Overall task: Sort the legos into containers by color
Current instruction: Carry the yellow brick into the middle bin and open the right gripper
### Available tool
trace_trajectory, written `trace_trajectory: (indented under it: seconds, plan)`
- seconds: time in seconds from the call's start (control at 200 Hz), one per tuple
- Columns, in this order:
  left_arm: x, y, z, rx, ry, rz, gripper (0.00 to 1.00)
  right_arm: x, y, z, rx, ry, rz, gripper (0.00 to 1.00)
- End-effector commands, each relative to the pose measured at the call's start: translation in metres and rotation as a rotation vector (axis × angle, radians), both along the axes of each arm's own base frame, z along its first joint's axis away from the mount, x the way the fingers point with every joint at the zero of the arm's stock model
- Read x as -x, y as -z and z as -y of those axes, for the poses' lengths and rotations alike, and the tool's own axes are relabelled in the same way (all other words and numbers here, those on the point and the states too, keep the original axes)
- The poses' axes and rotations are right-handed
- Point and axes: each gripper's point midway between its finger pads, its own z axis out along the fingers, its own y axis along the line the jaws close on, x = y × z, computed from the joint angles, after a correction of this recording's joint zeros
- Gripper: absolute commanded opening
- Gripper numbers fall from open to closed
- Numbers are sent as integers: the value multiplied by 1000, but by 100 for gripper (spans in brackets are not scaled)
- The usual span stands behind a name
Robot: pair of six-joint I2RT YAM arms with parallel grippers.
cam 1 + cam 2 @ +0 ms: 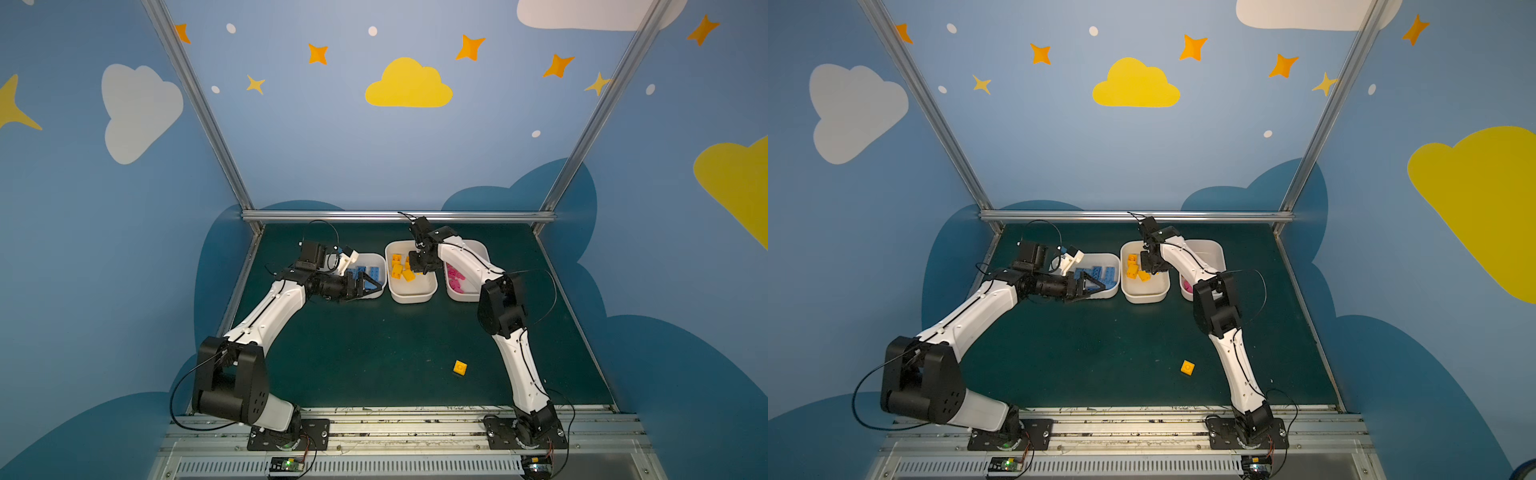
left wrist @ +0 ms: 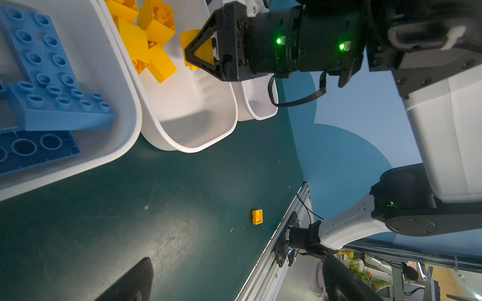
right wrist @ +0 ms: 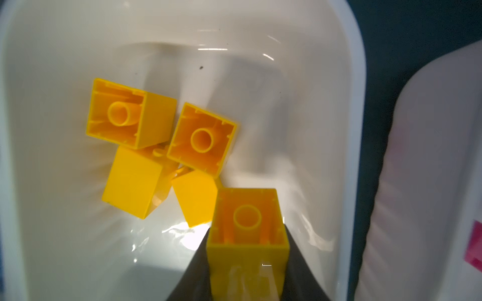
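Both top views: a dark green matte mat (image 1: pixel 374 353) w/ blue walls (image 1: pixel 291 145) painted w/ clouds and stars. Three shallow, glossy white plastic trays w/ rounded corners sit side by side at the far end. The left tray (image 1: pixel 380 259) holds flat studded blue bricks (image 1: pixel 370 272). The middle tray (image 1: pixel 411 299) holds chunky yellow bricks (image 1: pixel 399 268). The right tray (image 1: pixel 461 297) holds small pink bricks (image 1: pixel 455 278). The left gripper (image 1: pixel 374 286) lies low over the left tray's near part and covers some of the blue pile. The right gripper (image 1: pixel 422 266) points down over the middle tray. The right arm (image 1: pixel 465 259) crosses the right tray and hides much of it. One loose yellow brick (image 1: pixel 460 368) lies on the mat's near side, well apart from the trays.

Left wrist view: the left gripper's fingers (image 2: pixel 130 281) are blurred dark shapes, spread wide w/ nothing btwn them. The blue bricks (image 2: pixel 52 78) show round studs, and one lies underside up. Beyond, the right gripper (image 2: pixel 191 56) is clamped on the held yellow brick (image 2: pixel 186 37) above the middle tray (image 2: pixel 198 146). The loose yellow brick (image 2: pixel 257 216) lies near a silver rail (image 2: pixel 273 247).

Right wrist view: the held yellow brick (image 3: pixel 247 234) shows its hollow underside w/ one central tube and is pinched btwn dark fingers (image 3: pixel 198 273). Four more yellow bricks (image 3: pixel 161 146) are heaped on the middle tray's (image 3: pixel 349 130) shiny floor. The right tray (image 3: pixel 417 182) is blurred.
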Motion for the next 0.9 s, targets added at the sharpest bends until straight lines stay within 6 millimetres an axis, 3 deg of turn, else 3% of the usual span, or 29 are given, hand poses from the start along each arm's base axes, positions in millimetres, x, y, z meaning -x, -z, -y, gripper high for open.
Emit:
trace_trajectory:
  seconds: [0.0,0.105,0.195,0.39,0.591,0.766,0.896]
  plan:
    - [-1,-6,-2,-7,6,20,99,-7,4,8,47,-8,2,28]
    - [-1,-5,-2,-13,7,18,99,-10,7,0,20,-35,2,42]
    - [0,-3,-3,-21,12,11,99,-7,-3,-2,18,-43,13,51]
    - [0,-3,-2,-17,14,10,99,14,-48,4,-29,-25,10,56]
    - [1,1,0,-8,17,4,99,71,-84,18,-112,-71,15,62]
    - [0,6,3,-5,25,-10,99,133,-87,45,-161,14,-55,66]
    - [-1,6,4,-1,26,-9,99,183,-83,77,-157,156,-114,71]
